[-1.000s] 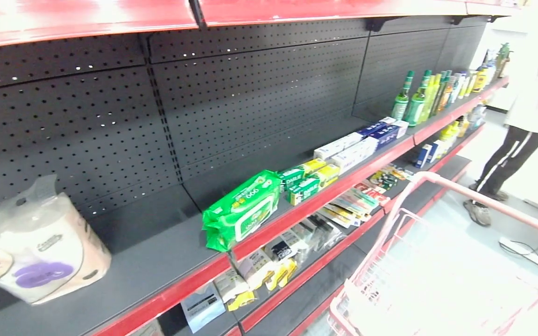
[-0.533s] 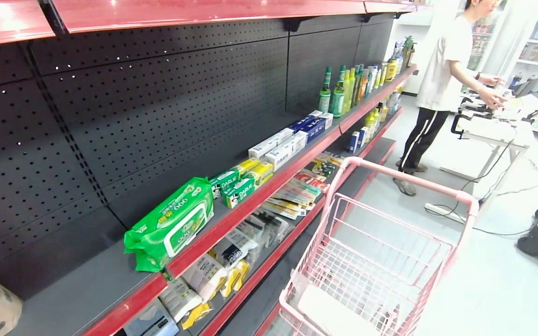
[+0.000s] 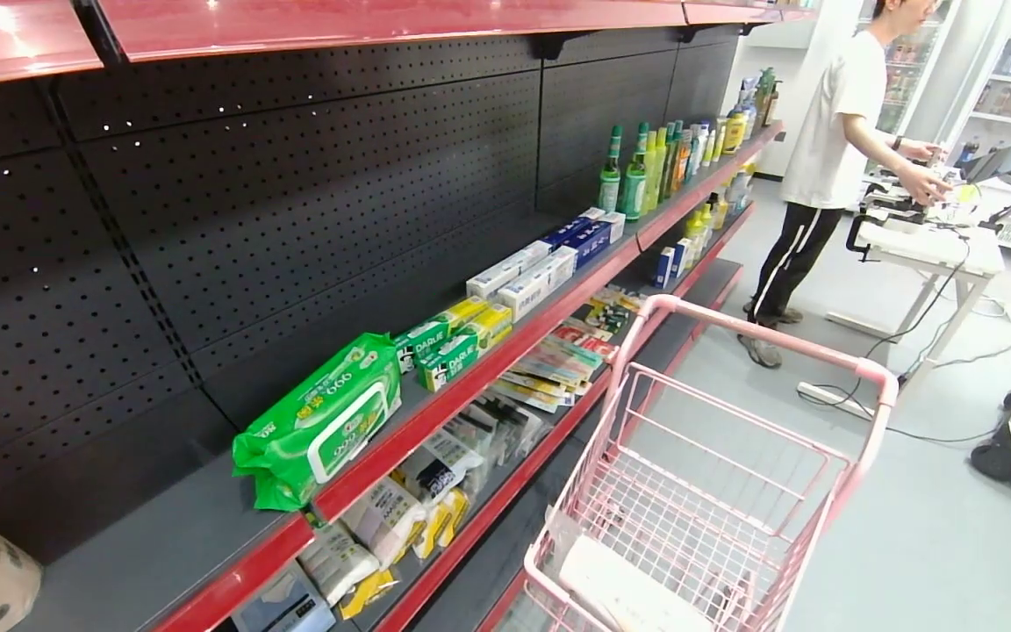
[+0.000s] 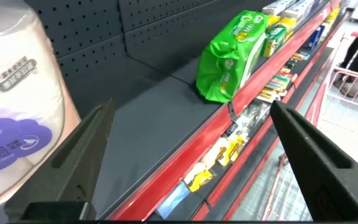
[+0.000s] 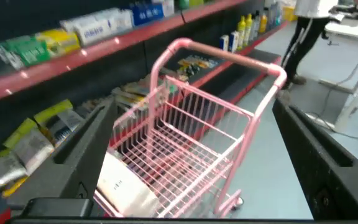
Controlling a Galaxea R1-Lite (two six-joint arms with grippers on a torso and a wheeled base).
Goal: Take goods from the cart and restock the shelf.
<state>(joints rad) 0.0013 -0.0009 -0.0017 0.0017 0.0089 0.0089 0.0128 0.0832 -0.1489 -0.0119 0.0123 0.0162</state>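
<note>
The shelf [image 3: 163, 544] runs along your left, the pink cart [image 3: 760, 338] beside it. Your left gripper [image 4: 191, 106] gapes wide, empty, over the shelf; your right gripper [image 5: 192, 106] likewise above the cart, where a white pack [image 3: 620, 588] lies.

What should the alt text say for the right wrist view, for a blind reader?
A pink shopping cart stands beside red-edged shelves, a white package lying in its basket. The open, empty right hand hovers above the cart.

Head overlooks shelf [image 3: 163, 535], cart [image 3: 760, 337]; wrists seemingly nearer both.
</note>
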